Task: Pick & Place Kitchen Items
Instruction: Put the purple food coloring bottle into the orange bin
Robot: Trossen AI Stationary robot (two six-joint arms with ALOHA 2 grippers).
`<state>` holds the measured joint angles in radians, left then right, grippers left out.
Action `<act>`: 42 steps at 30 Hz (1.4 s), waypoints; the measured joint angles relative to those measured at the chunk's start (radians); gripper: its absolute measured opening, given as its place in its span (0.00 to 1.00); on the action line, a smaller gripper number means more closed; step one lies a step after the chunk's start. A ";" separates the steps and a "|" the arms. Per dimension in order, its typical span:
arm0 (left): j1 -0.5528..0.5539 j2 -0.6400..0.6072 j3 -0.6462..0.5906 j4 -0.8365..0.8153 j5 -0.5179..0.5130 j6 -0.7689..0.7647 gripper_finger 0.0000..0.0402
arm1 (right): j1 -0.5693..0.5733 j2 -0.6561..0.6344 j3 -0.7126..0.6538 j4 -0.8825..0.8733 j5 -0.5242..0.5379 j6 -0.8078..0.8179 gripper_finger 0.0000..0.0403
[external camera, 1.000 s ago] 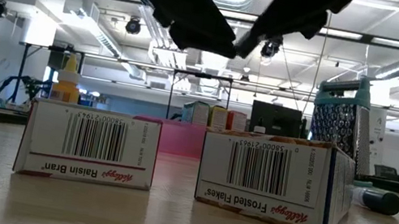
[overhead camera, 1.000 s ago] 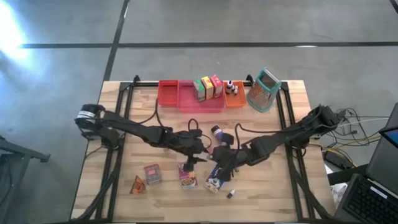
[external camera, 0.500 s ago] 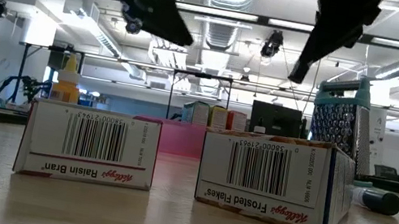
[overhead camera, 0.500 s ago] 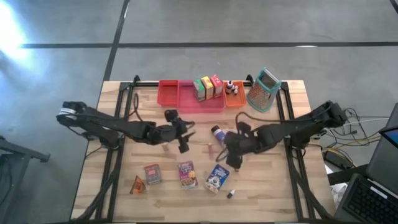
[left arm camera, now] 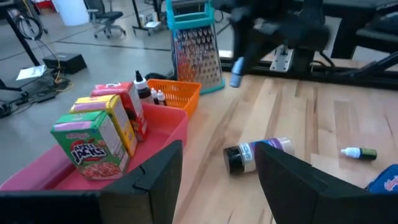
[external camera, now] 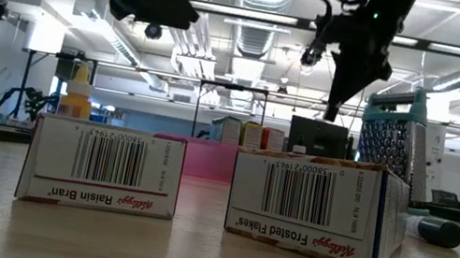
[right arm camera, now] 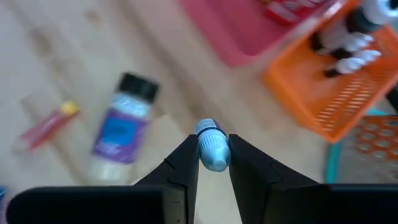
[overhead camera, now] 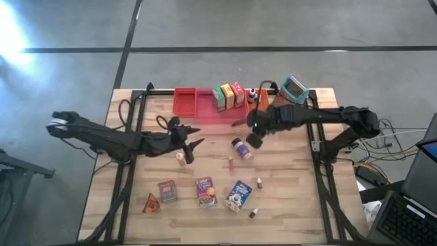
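We see a pale wooden plank tabletop (overhead camera: 136,212). Along its far edge stand a red plastic tray bin (overhead camera: 185,102), a small orange mesh basket (overhead camera: 257,109) and a teal-framed metal grater (overhead camera: 290,97). Mid-table lies a purple-labelled jar with a black cap (overhead camera: 240,147). Near the front edge sit an orange wedge (overhead camera: 150,203), a red box (overhead camera: 166,190), a purple Raisin Bran box (overhead camera: 205,191) and a blue Frosted Flakes box (overhead camera: 237,195).

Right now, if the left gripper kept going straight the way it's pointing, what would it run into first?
Likely the small jar lying on its side on the table, ahead of the open left gripper. Depth is unclear, so it might pass over the jar; farther on stands the grater.
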<state>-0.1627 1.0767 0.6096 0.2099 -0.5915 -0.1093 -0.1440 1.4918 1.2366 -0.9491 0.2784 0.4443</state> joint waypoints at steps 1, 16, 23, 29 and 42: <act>0.000 -0.006 -0.004 0.004 -0.002 0.000 0.51 | -0.028 0.000 0.000 0.002 0.000 -0.003 0.17; 0.001 -0.014 -0.012 0.024 -0.002 0.003 0.51 | -0.325 0.000 -0.014 0.124 -0.049 -0.132 0.16; 0.004 -0.014 -0.012 0.025 -0.001 0.005 0.51 | -0.370 0.079 -0.016 0.192 -0.088 -0.172 0.17; 0.004 -0.013 -0.012 0.025 -0.001 0.009 0.51 | -0.427 0.174 -0.016 0.202 -0.095 -0.204 0.16; 0.005 -0.013 -0.006 0.053 -0.001 0.060 0.51 | -0.500 0.261 -0.014 0.328 -0.168 -0.272 0.16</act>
<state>-0.1574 1.0634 0.6034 0.2627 -0.5930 -0.0490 -0.6441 1.7525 1.2228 -0.6213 0.1103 0.1719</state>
